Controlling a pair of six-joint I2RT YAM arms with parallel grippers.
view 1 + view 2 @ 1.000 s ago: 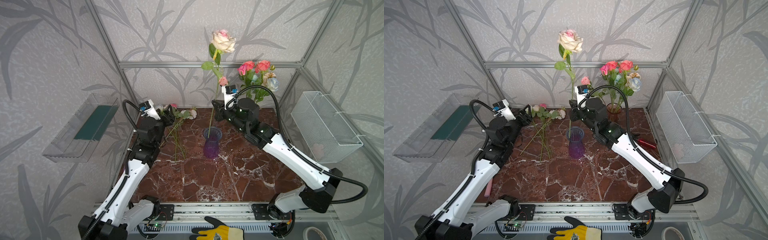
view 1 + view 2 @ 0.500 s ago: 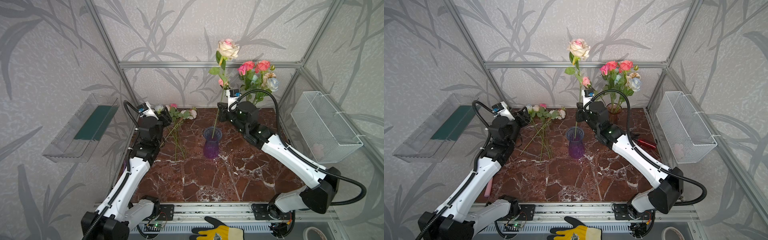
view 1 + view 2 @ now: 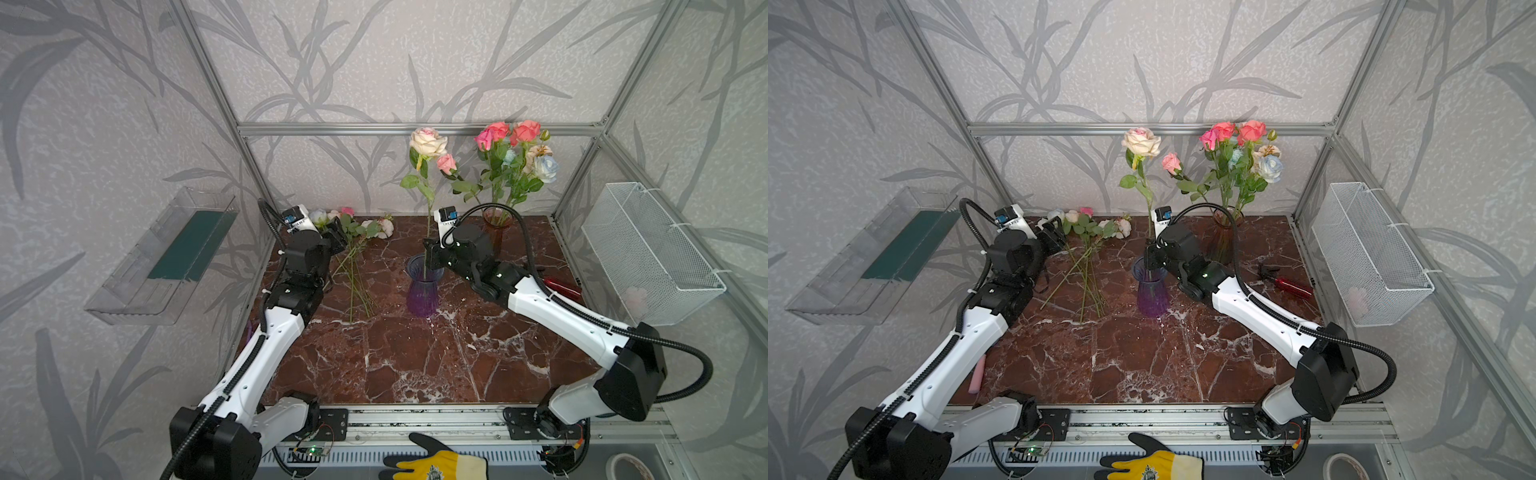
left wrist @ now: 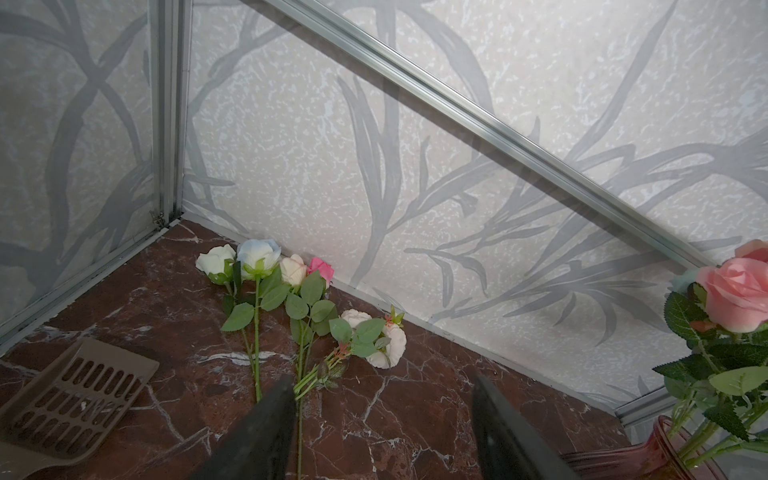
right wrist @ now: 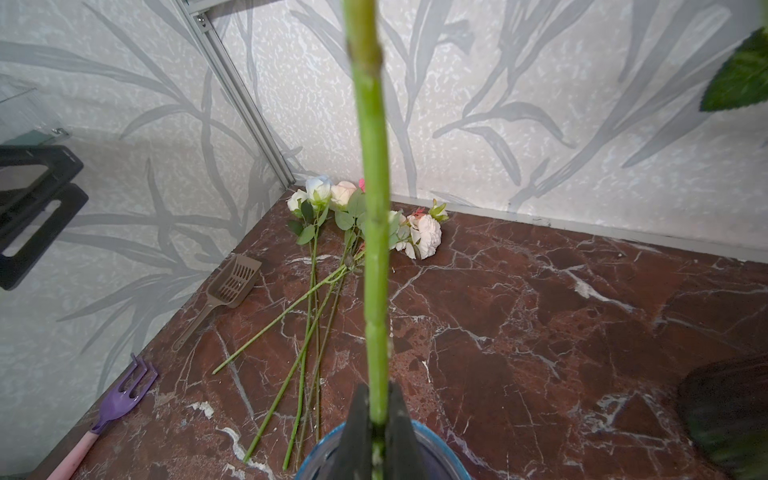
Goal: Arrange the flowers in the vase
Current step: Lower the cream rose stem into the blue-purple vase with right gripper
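The purple vase [image 3: 423, 291] [image 3: 1152, 293] stands mid-table. My right gripper [image 3: 429, 254] [image 3: 1150, 258] [image 5: 378, 409] is shut on the stem [image 5: 374, 208] of a cream rose [image 3: 428, 142] [image 3: 1140, 141], just above the vase's rim [image 5: 440, 442]. The stem stands upright with its lower end inside the vase mouth. Several loose flowers [image 3: 355, 232] [image 3: 1092, 232] [image 4: 291, 291] [image 5: 332, 208] lie at the back left of the table. My left gripper [image 3: 338, 236] [image 3: 1054, 237] [image 4: 382, 399] hovers open over their stems and holds nothing.
An amber vase [image 3: 496, 235] [image 3: 1222, 239] with a bouquet [image 3: 513, 160] stands at the back right. A brown scoop [image 4: 75, 395] [image 5: 235, 282] and a purple fork [image 5: 120, 395] lie at the left edge, a red tool [image 3: 561, 286] at the right. A wire basket [image 3: 648, 253] hangs on the right wall.
My right gripper has come down with the cream rose, and its stem has sunk into the purple vase. The left gripper has hardly moved.
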